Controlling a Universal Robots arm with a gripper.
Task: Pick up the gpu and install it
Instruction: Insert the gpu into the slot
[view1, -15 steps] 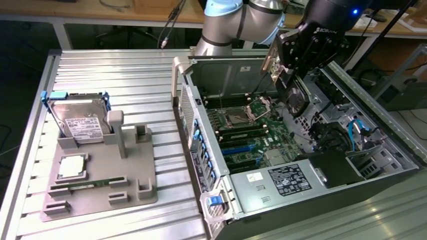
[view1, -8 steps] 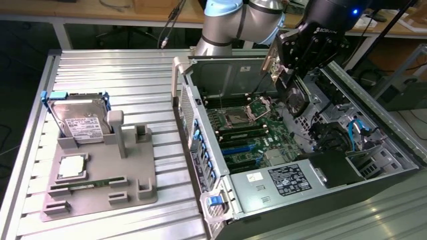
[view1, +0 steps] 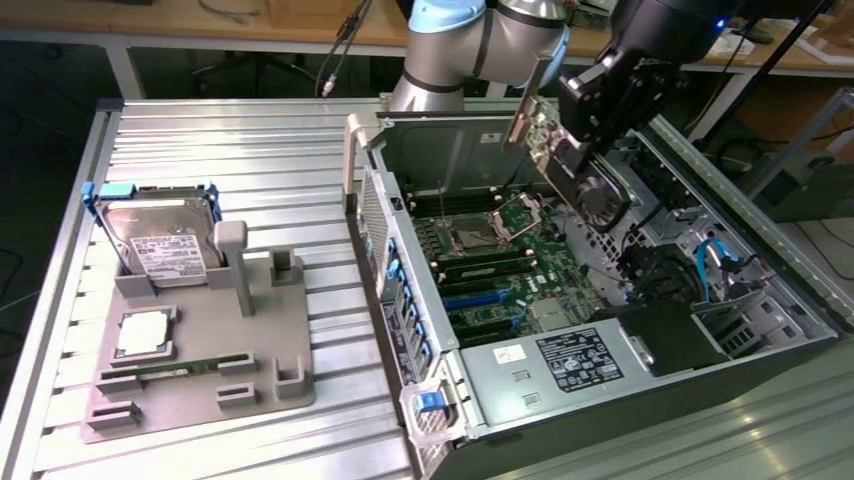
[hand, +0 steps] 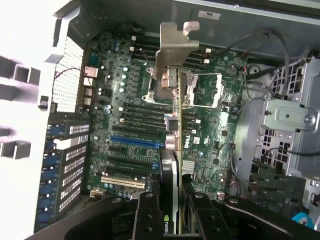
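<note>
Tool (view1: 581, 150) grips gpu (view1: 598, 195), jaws partly closed on it, above motherboard (view1: 501, 250) toward one o'clock. Keeping the card's edge parallel to a slot should ease seating.

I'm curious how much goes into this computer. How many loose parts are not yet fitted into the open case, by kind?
Silver hard drive in a blue frame: 1
Square silver processor chip: 1
Narrow green memory stick: 1
Dark flat circuit card with a silver bracket, held in the hand: 1
Total: 4
</note>
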